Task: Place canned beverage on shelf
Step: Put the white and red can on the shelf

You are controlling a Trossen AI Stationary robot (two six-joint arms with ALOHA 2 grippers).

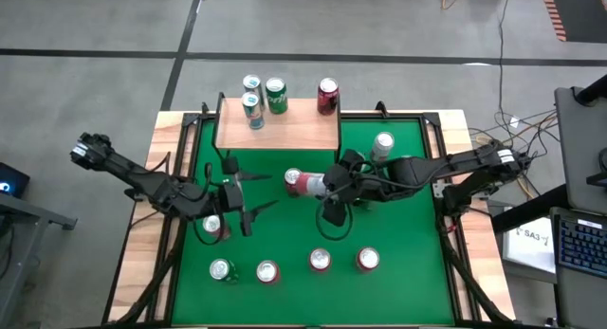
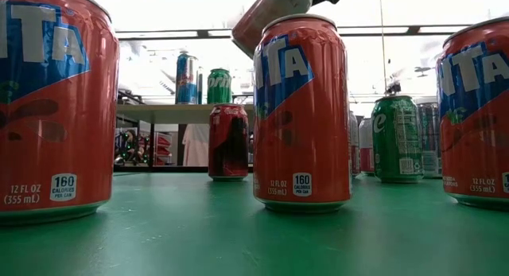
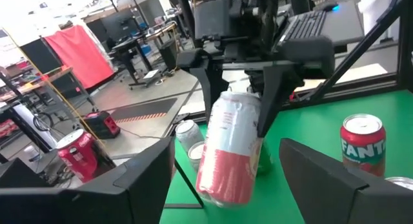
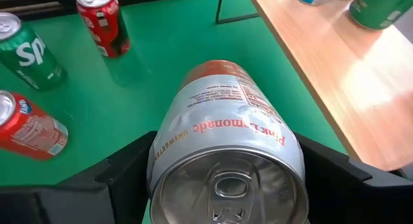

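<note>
A pink lemonade can (image 1: 302, 182), white and red, hangs above the table's middle with my right gripper (image 1: 321, 184) shut on it. In the low view it shows tilted, high up (image 2: 266, 17). My left gripper (image 1: 264, 192) stands open just left of the can, its fingers (image 3: 139, 179) apart and pointing at it, touching nothing. The shelf (image 1: 285, 130), a light-wood board on black legs, stands at the table's far edge. On it stand two blue-white cans (image 1: 252, 95), a green can (image 1: 276, 95) and a dark red can (image 1: 327, 96). My right gripper pinches the can's round side wall (image 4: 161, 153) between its two fingers, at the half nearer the lid. The fingers (image 3: 268, 101) come slanting down from the table's right and lie along the can. The can is lifted clear and tilted, its base toward the left gripper.
Several cans stand in a row near the table's front edge (image 1: 320, 261), among them Fanta cans (image 2: 302, 109). A red can (image 1: 211, 225) stands under my left arm and a silver one (image 1: 383, 144) right of the shelf. Black frame rails edge the table.
</note>
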